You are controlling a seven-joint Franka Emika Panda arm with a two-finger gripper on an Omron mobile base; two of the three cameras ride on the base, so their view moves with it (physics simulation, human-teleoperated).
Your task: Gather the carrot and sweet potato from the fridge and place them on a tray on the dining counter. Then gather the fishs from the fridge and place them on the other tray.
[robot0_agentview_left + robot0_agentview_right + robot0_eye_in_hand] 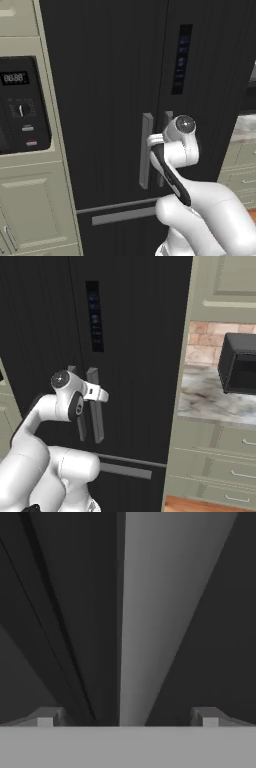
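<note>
While both doors of the fridge (110, 100) sit closed, the gripper (127, 719) is up against the front of them with its fingers spread wide, a door handle between them. Dead ahead of the fingertips, seen through the hand camera, runs a long grey handle (160, 612), lying in the gap between the two tips; contact with either finger can't be made out, as the view is too close. In the left base view the hand (155, 145) sits at mid-height of the two vertical handles, the left-door handle (145, 150) just beside it. Below the hand, a horizontal grey drawer handle (125, 215). Above it, a dark display panel (181, 59) on the door. Far off to one side, a beige oven cabinet (30, 190); to the other, a marble wall counter (215, 401) carrying a black microwave (240, 363).
</note>
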